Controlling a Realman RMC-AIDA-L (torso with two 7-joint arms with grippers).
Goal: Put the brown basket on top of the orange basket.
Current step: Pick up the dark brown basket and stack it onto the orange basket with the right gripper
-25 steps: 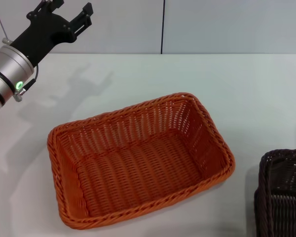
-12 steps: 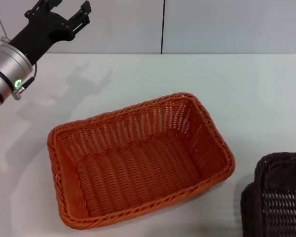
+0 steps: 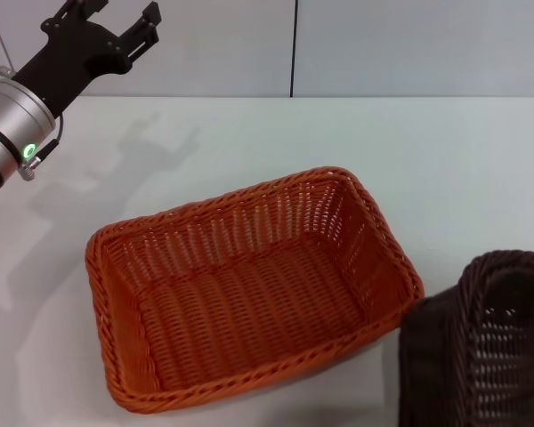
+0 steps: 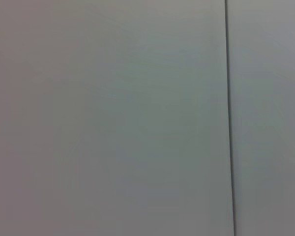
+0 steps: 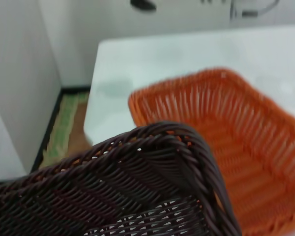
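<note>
The orange basket sits on the white table, in the middle of the head view. The brown basket is off the table at the lower right, tilted, with its near corner over the orange basket's right end. In the right wrist view the brown basket's rim fills the foreground, with the orange basket beyond it. My right arm carries the brown basket, and its gripper is hidden outside the views. My left gripper is open and empty, raised at the far left.
A wall with a dark vertical seam stands behind the table; the left wrist view shows only this wall. The right wrist view shows the table's edge and the floor beyond.
The brown basket has risen off the table, tilted, and moved left towards the orange basket. The left arm has barely moved.
</note>
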